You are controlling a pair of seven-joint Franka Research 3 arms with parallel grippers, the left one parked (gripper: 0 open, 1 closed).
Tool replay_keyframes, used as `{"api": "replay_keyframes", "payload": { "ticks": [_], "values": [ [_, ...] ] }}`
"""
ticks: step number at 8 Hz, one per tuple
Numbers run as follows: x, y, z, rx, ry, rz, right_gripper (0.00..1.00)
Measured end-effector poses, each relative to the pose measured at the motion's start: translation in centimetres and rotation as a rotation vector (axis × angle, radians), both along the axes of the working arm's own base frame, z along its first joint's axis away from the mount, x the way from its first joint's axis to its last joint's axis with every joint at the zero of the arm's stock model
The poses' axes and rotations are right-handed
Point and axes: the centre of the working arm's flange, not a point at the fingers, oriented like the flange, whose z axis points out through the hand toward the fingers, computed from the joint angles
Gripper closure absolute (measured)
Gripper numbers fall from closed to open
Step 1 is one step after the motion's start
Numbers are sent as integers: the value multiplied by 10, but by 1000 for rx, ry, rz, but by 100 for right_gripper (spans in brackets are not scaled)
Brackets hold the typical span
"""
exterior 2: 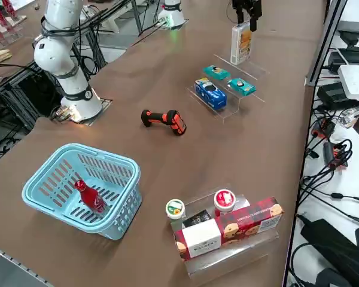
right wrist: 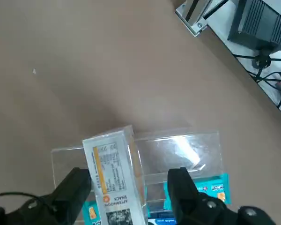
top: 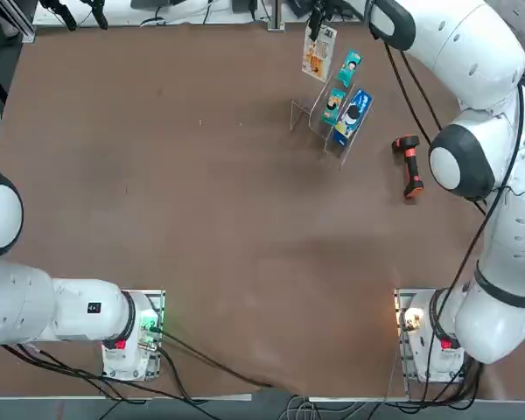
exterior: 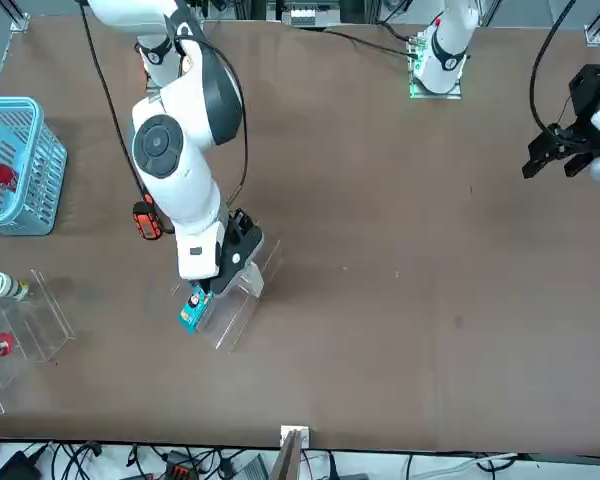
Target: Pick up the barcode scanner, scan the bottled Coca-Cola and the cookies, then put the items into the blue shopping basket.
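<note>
The brown worktop (exterior 2: 167,179) fills every view. The light blue shopping basket (exterior 2: 48,190) sits on it near the edge on my right side, and the bottled Coca-Cola (exterior 2: 90,197) lies tilted inside it, red with a red cap.

A clear stepped display stand (exterior 2: 239,84) rests toward the far side of the worktop. The cookies (exterior 2: 242,43), a white box with an orange picture on its face, stand upright on the back step of that stand. A blue pack (exterior 2: 210,94) lies on the front step, with two small teal packs (exterior 2: 229,80) between it and the box.

My right end effector (right wrist: 129,190) hangs over the top of the cookies box. The wrist view shows the two black fingers (right wrist: 70,190) spread wide, one on each side of the box's narrow top edge; whether either finger touches the box, I cannot tell.

The barcode scanner (exterior 2: 164,120), black with red-orange trim, lies flat on the bare worktop between the stand and the basket, apart from both.

A second clear stand (exterior 2: 251,242) near the basket side holds a red plaid box (exterior 2: 254,220) and two round-lidded cups (exterior 2: 200,203).
</note>
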Motion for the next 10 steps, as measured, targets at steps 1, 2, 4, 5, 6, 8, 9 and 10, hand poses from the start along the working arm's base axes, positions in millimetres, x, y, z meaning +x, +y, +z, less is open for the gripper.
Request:
{"api": "replay_keyframes", "payload": {
  "ticks": [1, 2, 4, 5, 6, 8, 9, 10],
  "values": [
    [0, 1, -2, -1, 2, 1, 2],
    [0, 1, -3, -1, 4, 2, 7],
    [-2, 4, -4, 25, 20, 0, 37],
    [-2, 5, -4, 35, 26, -1, 43],
    [-3, 6, -4, 38, 29, 0, 48],
    [-3, 6, -3, 37, 33, 0, 52],
    [-3, 5, -3, 35, 37, 0, 55],
    [-3, 5, -3, 33, 39, -1, 55]
  ]
}}
